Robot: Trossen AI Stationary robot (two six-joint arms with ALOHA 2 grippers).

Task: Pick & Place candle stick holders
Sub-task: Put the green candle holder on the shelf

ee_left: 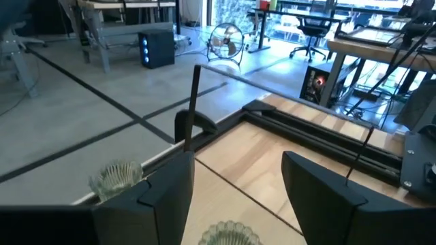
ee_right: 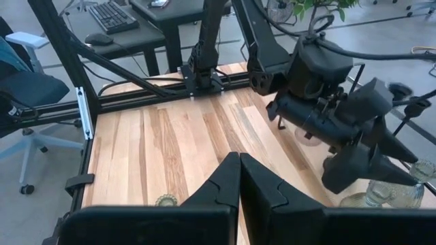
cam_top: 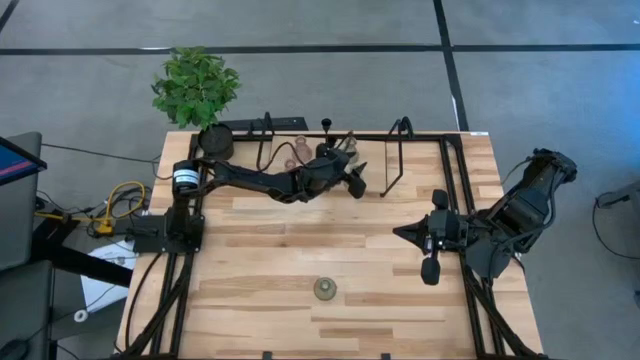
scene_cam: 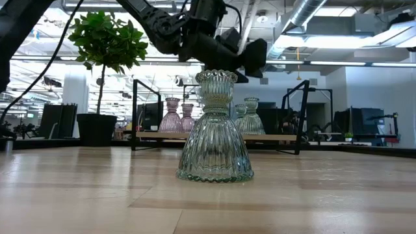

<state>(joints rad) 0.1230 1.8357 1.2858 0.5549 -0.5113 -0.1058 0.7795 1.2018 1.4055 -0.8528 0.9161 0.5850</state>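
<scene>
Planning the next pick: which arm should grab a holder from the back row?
Left. Its pincer hangs open over the translucent glass bell-shaped holders at the wooden table's far edge. The right pincer is shut, parked near the right edge, farther away.

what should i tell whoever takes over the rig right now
Left gripper: open, empty, hovering at the far edge over the clear glass holders. Right gripper: shut, empty, waiting at the right side.
Pink holders and a thin black holder also stand at the far edge. One glass holder stands alone near the front, apparently placed.
Left: the rest, next probably a clear one under the left fingers.
</scene>
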